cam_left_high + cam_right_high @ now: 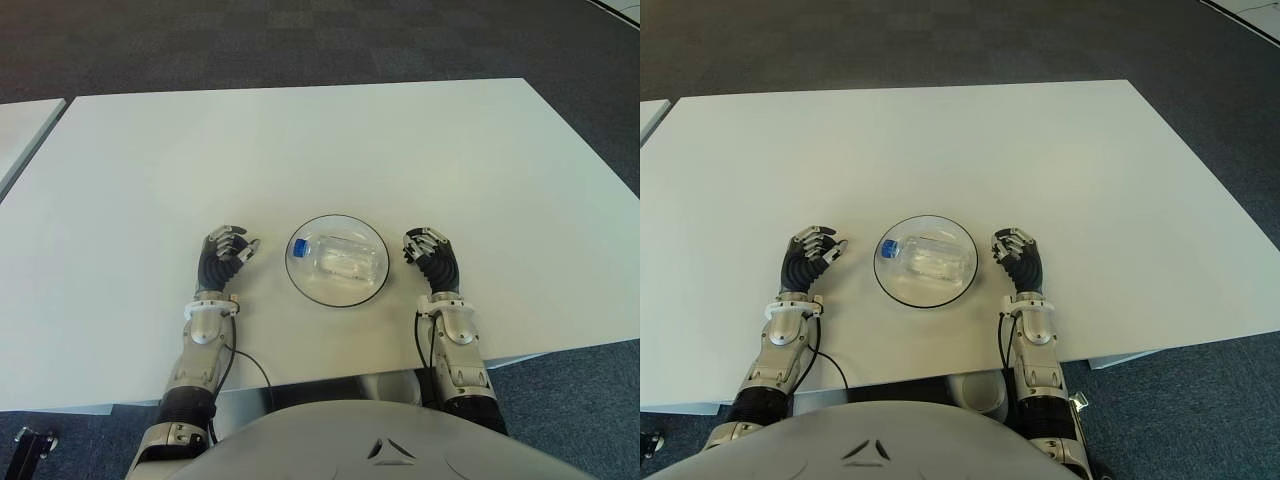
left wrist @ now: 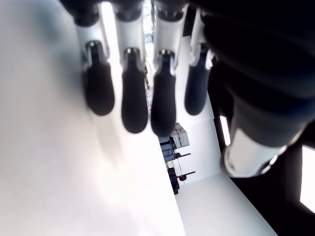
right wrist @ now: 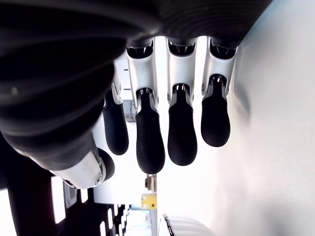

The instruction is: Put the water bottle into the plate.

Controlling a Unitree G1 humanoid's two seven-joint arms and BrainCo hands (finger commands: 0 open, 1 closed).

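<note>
A clear water bottle (image 1: 340, 258) with a blue cap (image 1: 300, 246) lies on its side inside the round clear plate (image 1: 338, 296), cap toward my left. The plate sits on the white table (image 1: 300, 150) near its front edge. My left hand (image 1: 226, 251) shows just left of the plate, fingers relaxed and holding nothing. My right hand (image 1: 428, 250) shows just right of the plate, likewise relaxed with nothing in it. In the wrist views the left fingers (image 2: 135, 98) and the right fingers (image 3: 182, 132) hang loose with nothing between them.
A second white table's corner (image 1: 20, 125) shows at the far left. Dark carpet (image 1: 300, 40) lies beyond the table. The plate's rim (image 3: 170, 226) shows in the right wrist view.
</note>
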